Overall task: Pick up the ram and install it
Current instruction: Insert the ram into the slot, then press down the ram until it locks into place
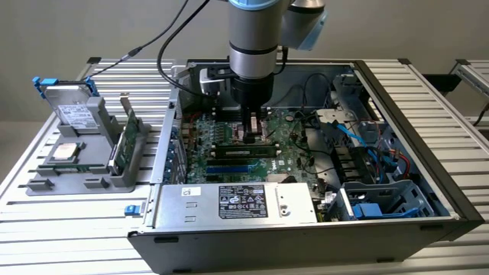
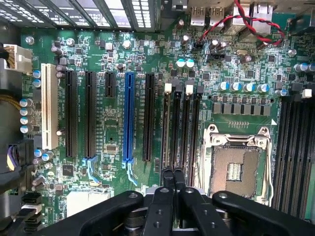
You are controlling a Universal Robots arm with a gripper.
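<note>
While I am hanging over the open computer case [image 1: 418, 109], I am looking at the ram [image 1: 244, 152] as the long narrow stick with a row of black chips lying along a slot on the motherboard [image 1: 294, 130]. It is sitting between my pincer [image 1: 253, 130] and the grey power supply [image 1: 237, 203], apart from my fingertips. Whether it is pressed fully home I cannot tell. I am judging it to be light, thin and stiff, but fragile: the board is likely to dislike bending or twisting, and the chips and contact edge are poor places to squeeze. I am reckoning the best hold is across its two flat faces near the middle of the top edge, so that it hangs straight and any push goes evenly down its length. My pincer [image 2: 173, 179] is clenched completely, the two slim fingers pressed together with nothing between them, and I am gripping no part. It is hovering just above the motherboard [image 2: 113, 123], over the near ends of the empty black memory slots [image 2: 179, 128] beside the bare processor socket [image 2: 236, 167]. I cannot tell whether the tips are touching the board. Off on the tabletop [image 1: 68, 240], the grey tray [image 1: 46, 186] is carrying the upright expansion card [image 1: 130, 134].
</note>
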